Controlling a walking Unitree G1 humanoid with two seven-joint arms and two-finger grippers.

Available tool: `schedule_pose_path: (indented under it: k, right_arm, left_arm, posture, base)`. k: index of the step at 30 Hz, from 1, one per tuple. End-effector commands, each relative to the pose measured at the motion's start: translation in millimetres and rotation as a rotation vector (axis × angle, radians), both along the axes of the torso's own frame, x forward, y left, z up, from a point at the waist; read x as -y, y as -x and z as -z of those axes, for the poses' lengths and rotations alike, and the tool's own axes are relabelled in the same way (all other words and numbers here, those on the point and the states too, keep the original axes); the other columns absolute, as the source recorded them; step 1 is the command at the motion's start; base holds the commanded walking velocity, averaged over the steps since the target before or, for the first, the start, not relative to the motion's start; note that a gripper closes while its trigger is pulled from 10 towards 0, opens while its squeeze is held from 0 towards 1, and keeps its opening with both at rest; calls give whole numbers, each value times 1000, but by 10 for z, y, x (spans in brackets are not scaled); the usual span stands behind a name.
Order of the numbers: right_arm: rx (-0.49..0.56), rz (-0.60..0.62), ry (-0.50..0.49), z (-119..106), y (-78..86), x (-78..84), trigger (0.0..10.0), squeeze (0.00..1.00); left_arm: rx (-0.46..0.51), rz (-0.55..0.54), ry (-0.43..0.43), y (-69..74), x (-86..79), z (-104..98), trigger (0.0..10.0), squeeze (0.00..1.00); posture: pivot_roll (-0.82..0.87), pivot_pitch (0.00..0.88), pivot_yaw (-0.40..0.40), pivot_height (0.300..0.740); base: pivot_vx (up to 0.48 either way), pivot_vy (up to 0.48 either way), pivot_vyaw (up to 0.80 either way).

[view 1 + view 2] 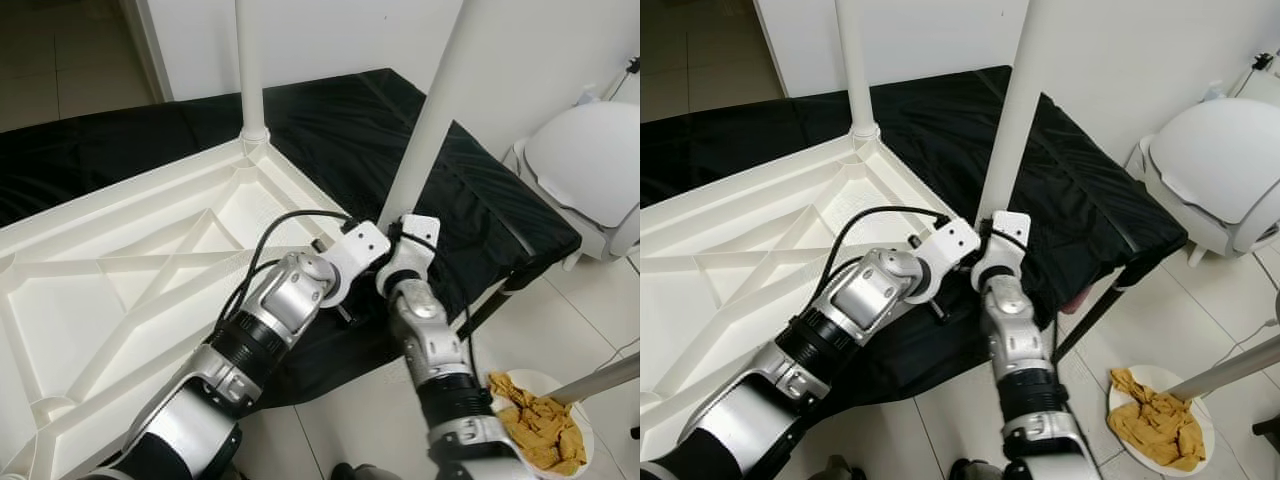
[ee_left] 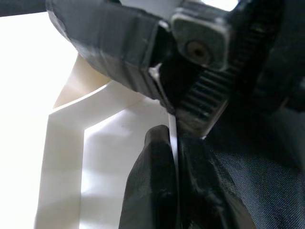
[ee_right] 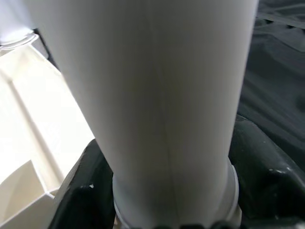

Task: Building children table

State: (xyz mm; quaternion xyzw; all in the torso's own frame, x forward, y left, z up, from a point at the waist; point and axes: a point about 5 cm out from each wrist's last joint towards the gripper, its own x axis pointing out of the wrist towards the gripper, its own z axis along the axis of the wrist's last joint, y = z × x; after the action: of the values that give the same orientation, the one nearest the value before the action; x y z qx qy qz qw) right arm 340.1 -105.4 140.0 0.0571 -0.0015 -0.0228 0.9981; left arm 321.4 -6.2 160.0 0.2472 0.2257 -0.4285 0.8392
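Observation:
A white plastic table top (image 1: pixel 120 290) lies upside down on a black cloth (image 1: pixel 470 200). One white leg (image 1: pixel 250 70) stands upright in the far corner socket. A second white leg (image 1: pixel 430 110) leans over the near right corner, and my right gripper (image 3: pixel 174 191) is shut around its lower end, with black fingers (image 3: pixel 267 176) on both sides. Just left of it, at the same corner, my left gripper (image 2: pixel 174 157) is shut on the thin white rim (image 2: pixel 172 138) of the table top.
A rounded white plastic object (image 1: pixel 590 170) stands on the tiled floor at the right. Below it sits a white plate with a yellow cloth (image 1: pixel 540 430), with a grey pole (image 1: pixel 600 380) across it. A white wall rises behind the black cloth.

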Motion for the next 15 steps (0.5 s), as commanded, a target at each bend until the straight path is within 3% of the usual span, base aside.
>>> schedule_pose_path:
  k: [1, 7, 8, 10, 11, 15]
  right_arm:
    - [-82, 92, -33, 137, 27, 163, 0, 0]
    - [-96, 92, -27, 139, 38, 211, 0, 0]
    - [-100, 83, -19, 145, 37, 224, 10000, 0]
    - [-98, 82, -26, 147, 39, 234, 10000, 0]
    - [-90, 77, -26, 139, 38, 252, 10000, 1000]
    - [-64, 38, -23, 113, 12, 323, 10000, 1000]
  left_arm:
    - [31, 32, -5, 24, 88, -67, 10000, 0]
    - [32, 33, -4, 21, 93, -69, 10000, 0]
    - [33, 32, -4, 18, 91, -70, 10000, 0]
    - [33, 30, -4, 16, 89, -71, 10000, 0]
    - [33, 29, -4, 14, 87, -71, 10000, 0]
    - [33, 26, -4, 10, 84, -69, 10000, 0]
  posture:
    - [-77, 87, -16, 740]
    - [-77, 87, -16, 740]
    - [-75, 87, -18, 740]
    - [-75, 87, -18, 740]
    - [-75, 88, -19, 740]
    - [-74, 87, -21, 740]
  base:
    - [0, 0, 0]
    - [0, 0, 0]
    - [0, 0, 0]
    - [0, 0, 0]
    - [0, 0, 0]
    - [0, 0, 0]
